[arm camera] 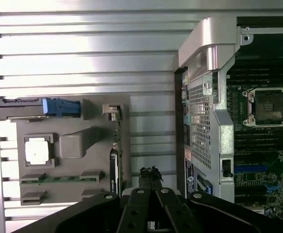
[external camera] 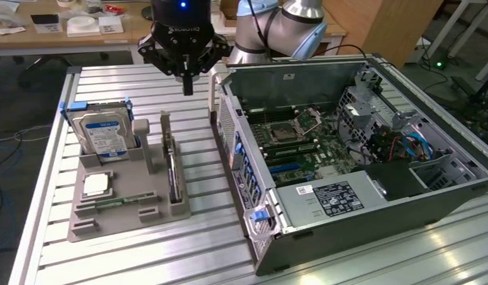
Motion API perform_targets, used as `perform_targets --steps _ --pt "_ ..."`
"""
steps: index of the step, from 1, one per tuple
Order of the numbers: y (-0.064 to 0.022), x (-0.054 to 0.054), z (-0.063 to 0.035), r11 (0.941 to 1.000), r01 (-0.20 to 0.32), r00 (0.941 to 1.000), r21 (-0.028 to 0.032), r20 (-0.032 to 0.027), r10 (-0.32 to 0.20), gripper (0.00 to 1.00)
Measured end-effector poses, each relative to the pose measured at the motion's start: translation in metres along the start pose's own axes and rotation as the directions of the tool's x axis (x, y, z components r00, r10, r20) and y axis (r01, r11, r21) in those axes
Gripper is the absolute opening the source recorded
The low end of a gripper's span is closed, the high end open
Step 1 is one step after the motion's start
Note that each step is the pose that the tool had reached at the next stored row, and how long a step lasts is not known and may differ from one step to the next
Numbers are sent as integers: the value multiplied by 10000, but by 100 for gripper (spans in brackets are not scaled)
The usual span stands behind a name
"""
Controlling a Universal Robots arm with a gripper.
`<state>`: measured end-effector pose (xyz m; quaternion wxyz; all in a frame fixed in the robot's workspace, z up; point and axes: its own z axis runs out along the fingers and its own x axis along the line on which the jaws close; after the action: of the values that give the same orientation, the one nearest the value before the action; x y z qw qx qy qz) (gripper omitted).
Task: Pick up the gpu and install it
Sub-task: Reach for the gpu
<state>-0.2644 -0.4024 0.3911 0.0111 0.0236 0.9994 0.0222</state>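
Ribbed aluminium table (external camera: 149, 249), workshop setting, with a wooden desk and small boxes behind. Item one: grey holder tray (external camera: 125, 172) on the exterior view's left half of the table, carrying a hard drive (external camera: 101, 135) with a blue-white label standing upright in its far slot, a square silver processor chip (external camera: 96, 185) lying flat, and a slim green memory stick (external camera: 117, 203) lying in a groove near the front. Item two: gpu (external camera: 173, 175), a thin dark card standing on edge in the slot along the tray's side nearest the computer, its silvery bracket at the far end; untouched, not yet lifted. Item three: open computer case (external camera: 386, 225) on the exterior view's right, motherboard (external camera: 300, 148) exposed, power supply (external camera: 331, 199) at the near end. Item four: black gripper (external camera: 187, 89) hanging above the table between tray and case, beyond the gpu's far end and clear of it; fingers pressed together, holding nothing.
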Motion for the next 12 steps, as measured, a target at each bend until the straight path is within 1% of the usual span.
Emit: perform_targets --steps 6,8,10,12 --pt "-6 35 1 9982 603 9982 -12 -28 -603 11" --pt "-10 95 2 9979 651 9979 -14 -29 -651 11" --pt "-17 177 2 9978 657 9978 -14 -29 -657 11" --pt "-23 215 2 9979 655 9978 -15 -29 -655 11"
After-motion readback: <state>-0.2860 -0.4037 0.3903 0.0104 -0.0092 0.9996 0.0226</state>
